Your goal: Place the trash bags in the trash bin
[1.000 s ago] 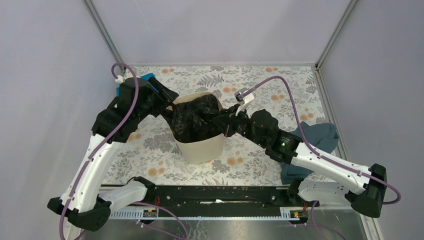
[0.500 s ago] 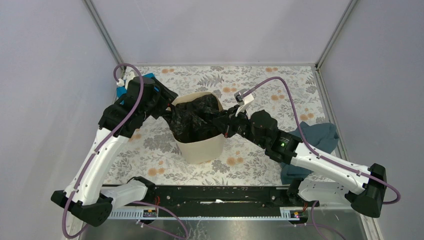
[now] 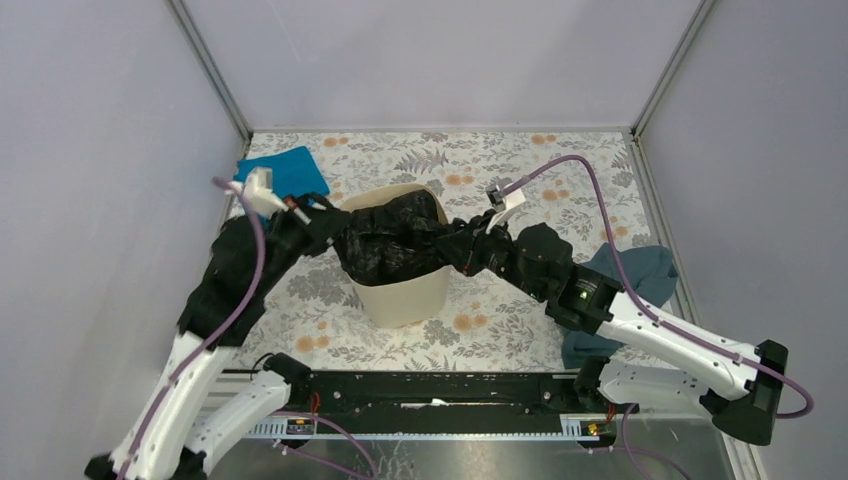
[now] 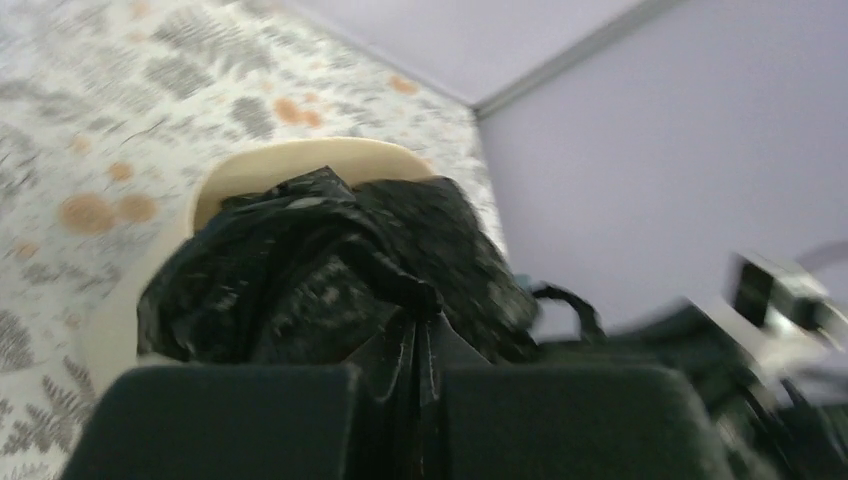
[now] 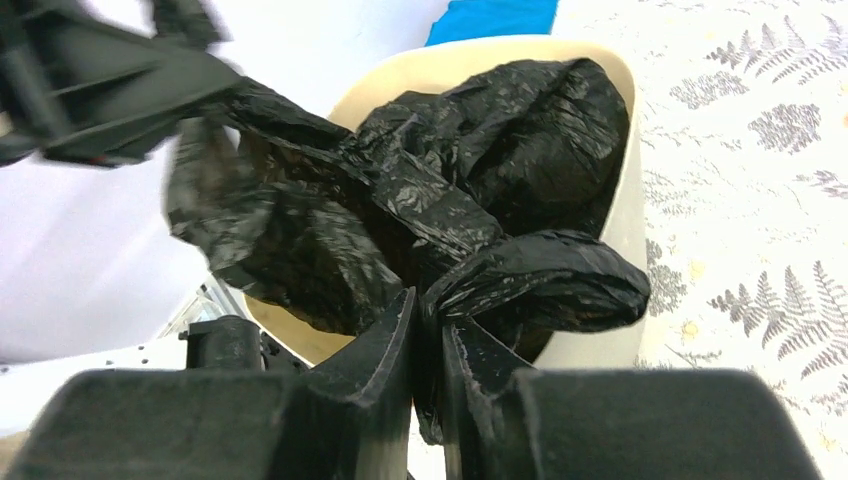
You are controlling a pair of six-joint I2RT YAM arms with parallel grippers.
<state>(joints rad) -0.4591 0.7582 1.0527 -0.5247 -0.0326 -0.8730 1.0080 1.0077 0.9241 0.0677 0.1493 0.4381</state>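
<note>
The cream trash bin (image 3: 405, 295) stands mid-table on the floral cloth. The glossy black trash bag (image 3: 392, 243) is bunched in and over its mouth, stretched sideways between both grippers. My left gripper (image 3: 325, 228) is at the bin's left rim, shut on a pinch of the bag's film; in the left wrist view the film runs up from the gripper (image 4: 425, 365) to the bag (image 4: 320, 250) above the bin rim (image 4: 290, 155). My right gripper (image 3: 457, 246) is at the right rim. In the right wrist view that gripper (image 5: 428, 325) clamps a fold of the bag (image 5: 480, 150) above the bin (image 5: 628, 200).
A bright blue cloth (image 3: 285, 170) lies at the back left, behind the left arm. A dark blue-grey cloth (image 3: 630, 280) lies at the right, partly under the right arm. Enclosure walls stand close on three sides, and the arms' rail (image 3: 430, 385) runs along the near edge.
My left arm shifted slightly at the bin's left rim, and its gripper shut on the bag. The right gripper shifted slightly right, drawing the bag taut.
</note>
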